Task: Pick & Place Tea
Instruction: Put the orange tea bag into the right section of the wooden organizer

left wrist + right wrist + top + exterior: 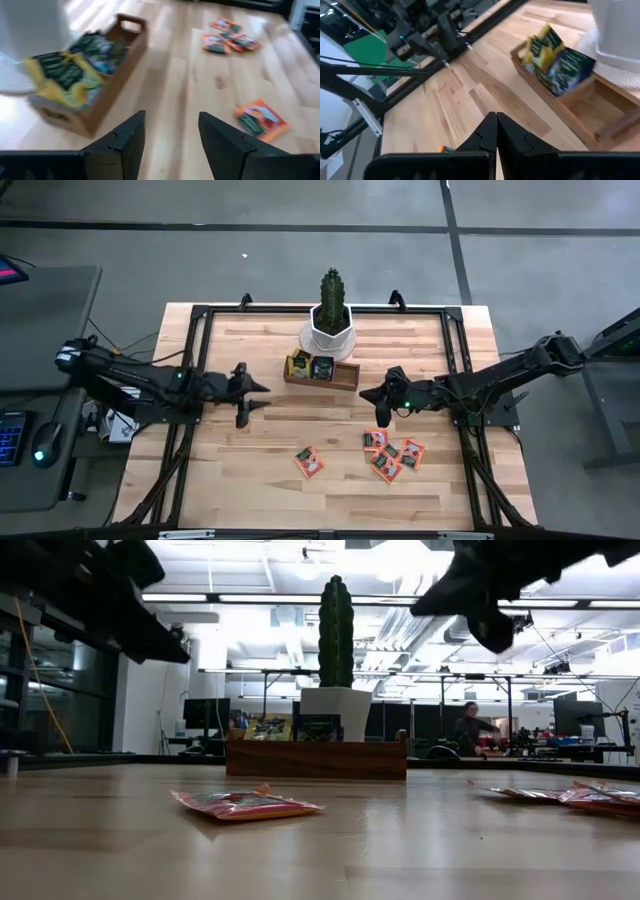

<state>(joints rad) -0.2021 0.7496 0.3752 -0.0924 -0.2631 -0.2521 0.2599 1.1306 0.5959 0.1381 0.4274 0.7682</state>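
Several orange-red tea sachets lie flat on the wooden table: one alone (309,461) (260,119) (245,803) and a cluster (392,453) (227,37) nearer the right side. Yellow-green (542,47) and dark (570,70) sachets stand in the brown wooden tray (345,374) (107,92). My left gripper (262,397) (172,135) is open and empty, in the air left of the tray. My right gripper (362,394) (496,125) is shut and empty, in the air right of the tray and above the far side of the cluster.
A white pot with a green cactus (330,320) (336,660) stands on a white mat right behind the tray. A black frame (200,315) runs along the table's far and side edges. Bare wood lies between the tray and the sachets.
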